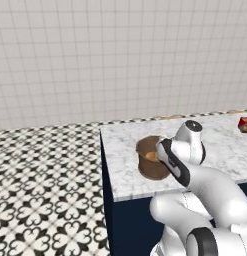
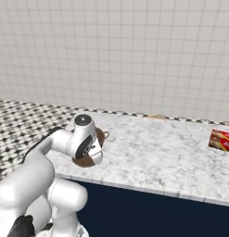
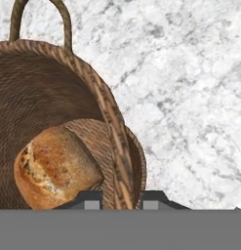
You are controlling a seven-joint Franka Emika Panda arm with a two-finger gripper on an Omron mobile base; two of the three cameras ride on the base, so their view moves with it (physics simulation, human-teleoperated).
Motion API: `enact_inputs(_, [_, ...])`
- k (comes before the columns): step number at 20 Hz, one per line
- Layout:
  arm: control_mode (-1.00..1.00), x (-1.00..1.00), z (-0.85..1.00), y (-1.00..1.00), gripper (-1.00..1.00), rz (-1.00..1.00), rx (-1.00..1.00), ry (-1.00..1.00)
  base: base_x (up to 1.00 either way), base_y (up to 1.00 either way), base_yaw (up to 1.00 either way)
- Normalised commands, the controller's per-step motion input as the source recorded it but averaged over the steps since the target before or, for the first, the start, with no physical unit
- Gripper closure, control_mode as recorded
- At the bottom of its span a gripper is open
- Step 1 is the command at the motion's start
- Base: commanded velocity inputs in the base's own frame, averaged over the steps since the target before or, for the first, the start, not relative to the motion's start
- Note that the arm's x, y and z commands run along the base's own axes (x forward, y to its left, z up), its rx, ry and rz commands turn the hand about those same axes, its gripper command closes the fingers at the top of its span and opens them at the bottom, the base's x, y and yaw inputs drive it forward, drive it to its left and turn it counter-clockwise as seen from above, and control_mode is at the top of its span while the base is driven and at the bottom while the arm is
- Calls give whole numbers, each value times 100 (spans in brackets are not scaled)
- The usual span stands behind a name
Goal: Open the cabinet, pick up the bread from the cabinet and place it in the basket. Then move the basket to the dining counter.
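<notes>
The brown woven basket (image 1: 149, 167) (image 2: 101, 136) (image 3: 53, 88) stands on the marble dining counter (image 1: 125, 145) (image 2: 157, 148) (image 3: 190, 97), near its left end. Inside it lies the bread (image 1: 151, 156) (image 3: 53, 168), an orange-tan crusty lump against the near wall. My gripper (image 3: 121, 200) is shut on the basket's rim, one fingertip inside the wall and one outside. In both base views my white hand covers much of the basket. The cabinet is out of view.
A red packet (image 1: 245, 124) (image 2: 222, 140) lies far right on the counter. A white tiled wall (image 1: 120, 55) runs behind. Patterned black-and-white floor (image 1: 45, 190) spreads to the left of the counter's navy base (image 1: 127, 225).
</notes>
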Motion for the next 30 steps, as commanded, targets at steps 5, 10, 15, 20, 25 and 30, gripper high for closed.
enact_inputs(5, [-100,48,-29,0,100,0,0,-2,0,0,0])
enact_inputs(10, [-100,28,-18,0,100,0,0,0,0,0,0])
enact_inputs(15, [-100,7,-1,0,-100,0,0,0,0,0,0])
enact_inputs(20, [-100,-2,38,0,-100,0,-7,8,0,0,0])
enact_inputs(25, [-100,-75,100,2,-100,3,-1,-10,0,0,0])
enact_inputs(30, [-100,-100,100,30,-100,23,-16,-17,0,0,0])
